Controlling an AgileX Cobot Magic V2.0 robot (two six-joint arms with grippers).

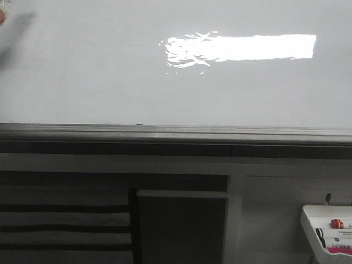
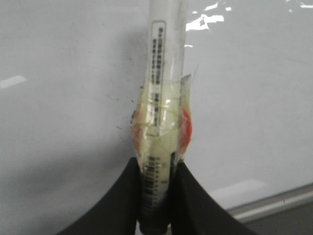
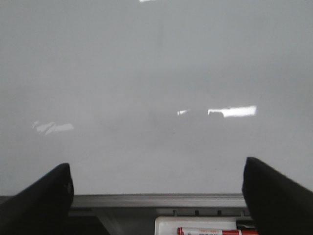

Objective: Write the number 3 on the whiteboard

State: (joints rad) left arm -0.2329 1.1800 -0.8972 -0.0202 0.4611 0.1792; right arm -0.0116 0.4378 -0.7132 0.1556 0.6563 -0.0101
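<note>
Whiteboard (image 1: 110,71) fills most of the front view; glossy white, bright rectangular light reflection (image 1: 242,48) upper middle; grey metal rail (image 1: 176,132) along its lower edge; no clear stroke of a 3 legible on it in any view.

Left jaws (image 2: 156,196) closed tight on a marker (image 2: 164,73); clear barrel with a barcode label, wrapped in yellowish tape (image 2: 159,132) with red patches just ahead of the fingertips; marker runs straight out from the jaws over the board; dark tip low between the fingers, but contact with the board can't be told; board surface behind the jaws has a few faint dark specks; rail sits off to one side of them.

Right jaws (image 3: 156,196) wide open, holding nothing; fingers (image 3: 39,200) spread to both edges of the frame; board lies ahead of them, rail between the fingertips; just on the near side of the rail, a white tray (image 3: 205,226) with a red-capped marker (image 3: 215,231).

Front view, below the rail: dark panel (image 1: 181,225), striped slats (image 1: 63,220); same tray at the lower right corner.
</note>
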